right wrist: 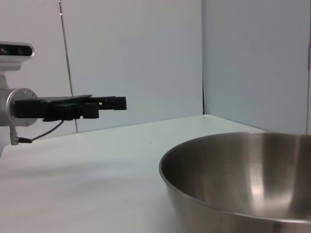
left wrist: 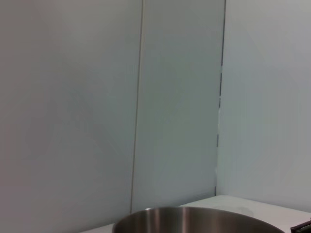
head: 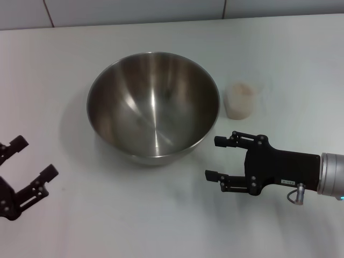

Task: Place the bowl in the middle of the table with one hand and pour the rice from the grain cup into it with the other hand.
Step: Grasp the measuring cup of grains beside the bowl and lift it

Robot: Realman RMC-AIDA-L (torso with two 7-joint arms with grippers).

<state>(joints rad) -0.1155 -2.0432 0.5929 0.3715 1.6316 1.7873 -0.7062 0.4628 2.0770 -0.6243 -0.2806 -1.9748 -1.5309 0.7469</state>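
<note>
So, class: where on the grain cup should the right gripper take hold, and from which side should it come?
Probably around the side wall of the grain cup, about mid-height, approaching level from the robot's side. It stands upright, narrow and round, so it likely fits the open right gripper, which lies nearer the robot; the bowl crowds its left.

The right gripper [head: 213, 158] was held low at the near right, its silver-and-white arm reaching in from the right edge and its black fingers [head: 224, 141] spread apart, pointing leftward. The left gripper [head: 33, 157] was held at the near left corner, its fingers likewise parted; it was seen again from the right wrist [right wrist: 114, 103], extended level.
</note>
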